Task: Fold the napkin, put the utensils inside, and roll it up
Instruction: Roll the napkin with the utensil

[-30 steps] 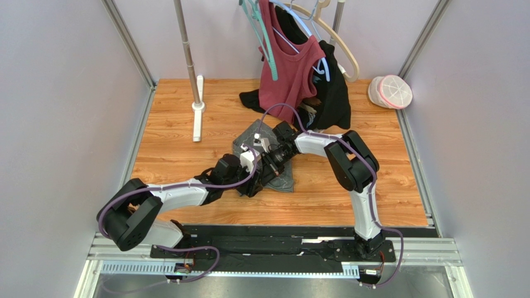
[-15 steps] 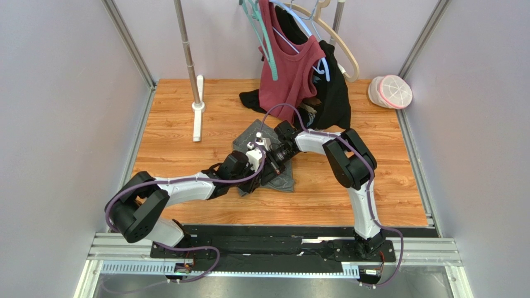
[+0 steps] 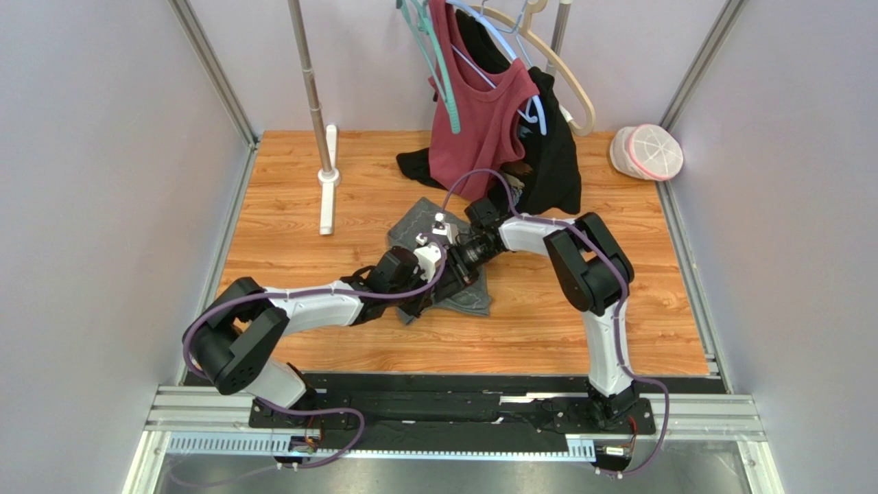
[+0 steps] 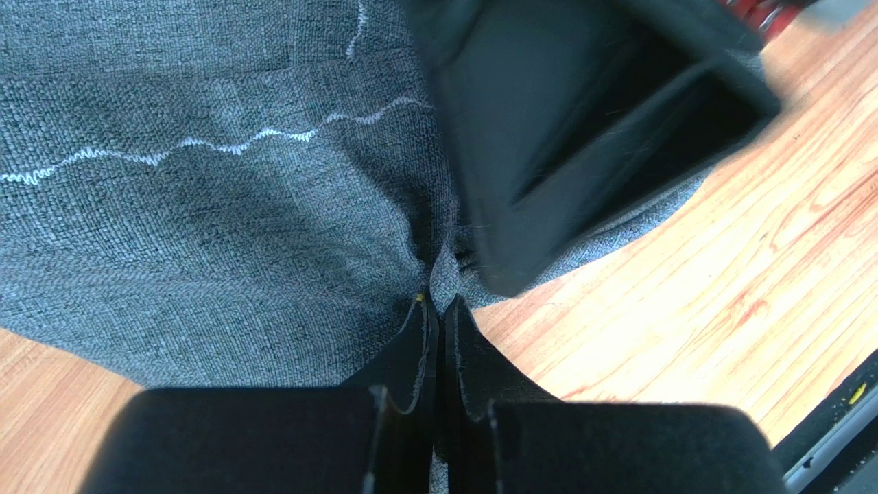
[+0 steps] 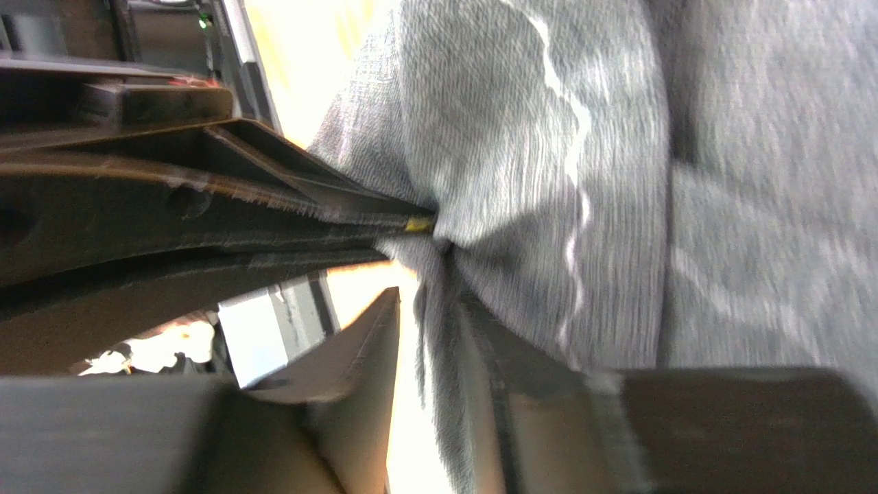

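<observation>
Napkin: the napkin point(image 3: 466, 300) was dark grey, coarse woven cloth with pale wavy stitching point(image 4: 206, 149) running across it, rumpled and partly doubled over.
Where it lay: mid-counter point(image 3: 299, 216), on the wood, under the two wrists that met over it.
Left fingers: the left fingers point(image 4: 417, 350) were pressed together, pinching a small ridge of the napkin near its edge.
Right fingers: the right fingers point(image 5: 526, 396) stood a little apart, a bunch of the grey cloth running between them, with light showing beside it.
Behind: a maroon top point(image 3: 484, 113) and a black garment point(image 3: 556, 165) hung at the back.
Container: a round pink-and-white thing point(image 3: 647, 152) sat in the far right corner; I could not tell what it held.
</observation>
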### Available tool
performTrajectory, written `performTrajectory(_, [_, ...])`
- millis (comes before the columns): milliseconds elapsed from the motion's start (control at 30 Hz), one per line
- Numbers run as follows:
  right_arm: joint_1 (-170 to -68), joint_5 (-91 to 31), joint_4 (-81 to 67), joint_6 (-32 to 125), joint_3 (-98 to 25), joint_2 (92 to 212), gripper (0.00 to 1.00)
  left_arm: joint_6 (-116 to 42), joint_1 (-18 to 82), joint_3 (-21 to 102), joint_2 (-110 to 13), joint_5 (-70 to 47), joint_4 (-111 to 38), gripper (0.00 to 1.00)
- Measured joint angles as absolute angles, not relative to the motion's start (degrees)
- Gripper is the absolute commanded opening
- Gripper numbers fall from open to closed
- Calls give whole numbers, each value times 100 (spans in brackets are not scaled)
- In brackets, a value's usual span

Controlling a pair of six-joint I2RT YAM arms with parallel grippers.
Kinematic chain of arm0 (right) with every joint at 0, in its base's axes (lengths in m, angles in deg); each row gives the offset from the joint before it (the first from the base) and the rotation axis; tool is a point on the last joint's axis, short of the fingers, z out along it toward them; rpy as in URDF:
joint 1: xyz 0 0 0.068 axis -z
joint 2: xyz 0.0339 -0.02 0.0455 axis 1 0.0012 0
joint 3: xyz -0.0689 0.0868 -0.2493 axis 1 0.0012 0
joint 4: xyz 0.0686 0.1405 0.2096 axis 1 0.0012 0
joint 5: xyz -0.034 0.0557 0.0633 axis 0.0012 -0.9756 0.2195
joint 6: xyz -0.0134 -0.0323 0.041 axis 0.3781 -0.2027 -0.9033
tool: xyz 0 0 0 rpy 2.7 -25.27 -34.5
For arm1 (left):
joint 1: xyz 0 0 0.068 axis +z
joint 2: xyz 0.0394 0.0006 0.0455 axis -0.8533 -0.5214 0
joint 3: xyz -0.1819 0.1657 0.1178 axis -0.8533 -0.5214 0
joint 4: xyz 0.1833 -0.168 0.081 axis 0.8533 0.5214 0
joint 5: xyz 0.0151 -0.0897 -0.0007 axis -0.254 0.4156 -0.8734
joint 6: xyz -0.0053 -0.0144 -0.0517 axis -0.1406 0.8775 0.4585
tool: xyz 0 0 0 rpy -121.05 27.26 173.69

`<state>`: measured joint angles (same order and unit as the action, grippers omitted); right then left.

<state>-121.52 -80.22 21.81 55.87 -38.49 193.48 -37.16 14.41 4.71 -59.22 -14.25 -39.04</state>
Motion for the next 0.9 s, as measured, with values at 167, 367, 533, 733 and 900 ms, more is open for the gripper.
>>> performTrajectory(167, [-11801, -7952, 1589, 5170, -2970, 18524, 55, -3712, 1441, 475, -5922, -1360, -3887, 0])
performTrajectory(367, [-11313, -7471, 605, 4722, -1746, 17064, 57, -3683, 1448, 617, -5944, -1121, -3552, 0])
performTrajectory(533, [-11468, -6730, -153, 4582, -673, 15879, 59, -3583, 1566, 792, -6047, -754, -3266, 0])
performTrajectory(733, [-12714, -5163, -568, 5019, 168, 14723, 61, -3412, 1867, 969, -6191, -201, -2951, 0])
performTrajectory(900, [-13435, -4049, -868, 5530, 367, 14529, 61, -3299, 2128, 976, -6200, 166, -2750, 0])
